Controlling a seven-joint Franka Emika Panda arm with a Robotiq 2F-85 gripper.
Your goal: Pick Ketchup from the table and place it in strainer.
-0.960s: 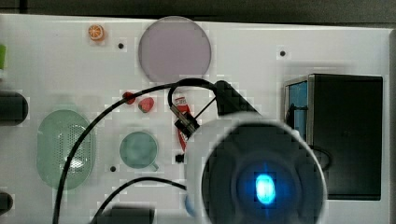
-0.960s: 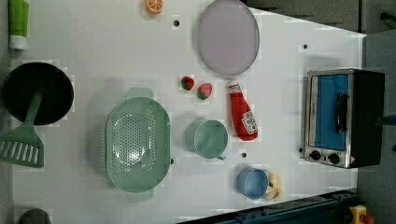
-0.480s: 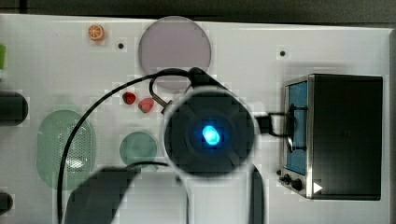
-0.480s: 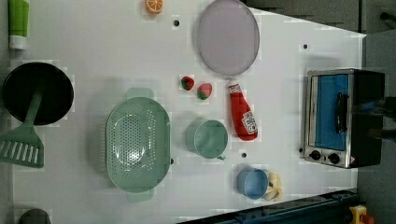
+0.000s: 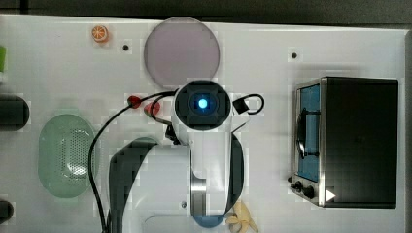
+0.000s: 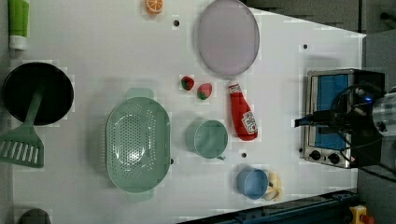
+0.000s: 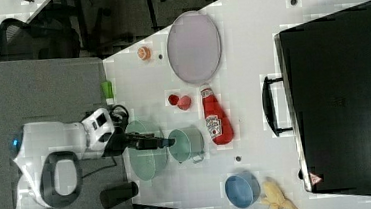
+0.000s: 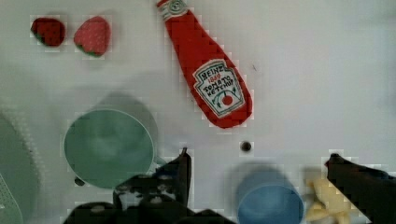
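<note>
**Open gripper above the table, ketchup lying untouched**

In the wrist view the gripper [image 8: 257, 161] stands at its widest, its two dark fingers [image 8: 180, 170] far apart with nothing between them and nothing touched. The ketchup [image 8: 208, 70] lies flat on the white table [image 8: 317, 70] beyond the fingertips, label up, its whitish cap pointing away from them.

The left view shows the bottle [image 6: 242, 115] whole: cap toward the grey-lilac plate [image 6: 228, 37], with the green mug [image 6: 208, 139] just beside it and two strawberries [image 6: 196, 87] near its cap. The strainer [image 6: 137, 144] sits empty on the far side of the mug, well apart from the bottle.

In the top view the arm [image 5: 201, 145] covers the bottle and the mug. The right view shows the arm reaching in from the right view's left, the gripper [image 7: 149, 141] high above the table.
</note>
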